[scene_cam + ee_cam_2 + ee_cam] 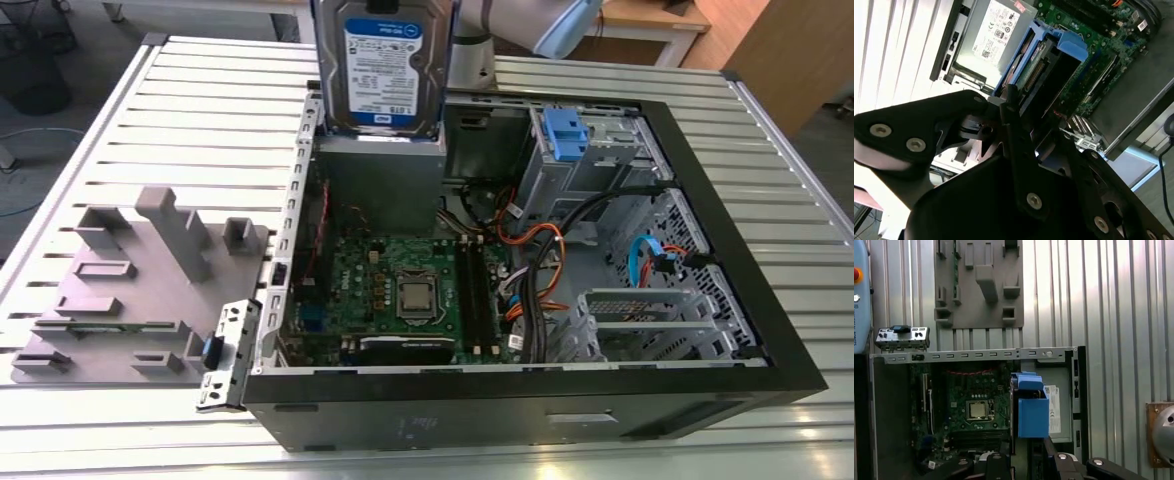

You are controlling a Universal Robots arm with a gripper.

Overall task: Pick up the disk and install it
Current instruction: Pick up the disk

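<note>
The disk (384, 65) is a silver drive with a blue-and-white label. It hangs upright over the back of the open computer case (534, 385), just above the grey power supply (380, 185). In both wrist views my gripper (1036, 120) (1026, 452) is shut on the disk (1054, 75) (1031, 410), its black fingers (1009, 107) clamping the end nearest the cameras. Blue plastic rails run along the drive's sides. Below it lie the motherboard (976, 410) and the power supply's white sticker (996, 25).
A drive bay with a blue clip (567, 135) stands at the case's back, on the exterior view's right, with orange and black cables (547, 250) in front of it. A grey fixture plate (134, 290) lies outside the case on the slatted metal table (200, 110).
</note>
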